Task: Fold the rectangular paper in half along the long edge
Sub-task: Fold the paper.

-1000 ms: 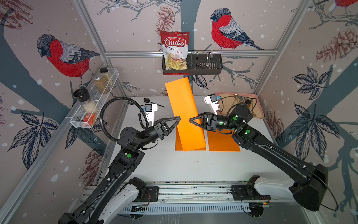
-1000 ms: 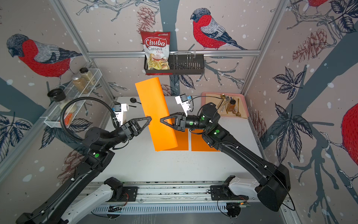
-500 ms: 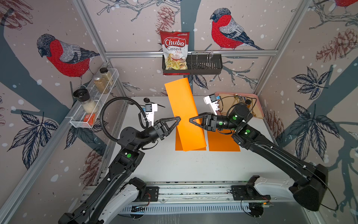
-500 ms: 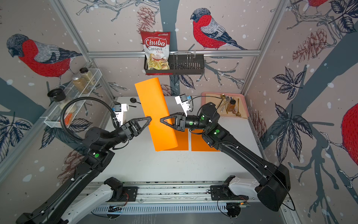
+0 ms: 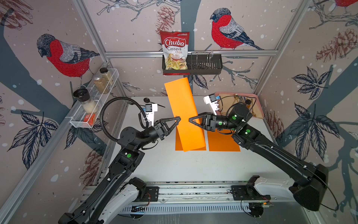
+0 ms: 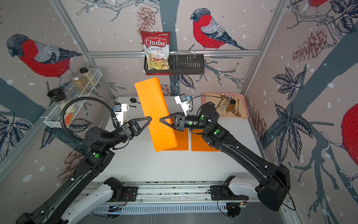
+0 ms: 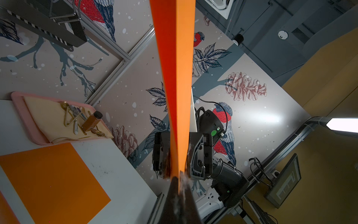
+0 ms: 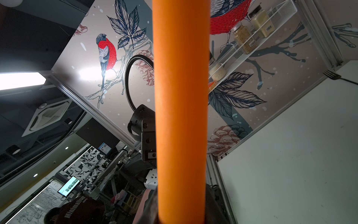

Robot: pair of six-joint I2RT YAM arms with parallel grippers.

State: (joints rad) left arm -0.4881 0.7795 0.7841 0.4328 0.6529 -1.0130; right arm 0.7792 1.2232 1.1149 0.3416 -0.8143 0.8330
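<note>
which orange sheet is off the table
The curled orange sheet held aloft between left end effector and right end effector; the two flat sheets lie on the table.

The orange paper (image 5: 184, 116) is held aloft, loosely doubled: edges are pinched between left fingers (image 5: 177, 119), rounded fold between right fingers (image 5: 193, 118).

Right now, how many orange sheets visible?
3. Lifted sheet between left gripper and right gripper; half-hidden sheet flat on the table; bare sheet beside it. Stacked ones could hide.
</note>
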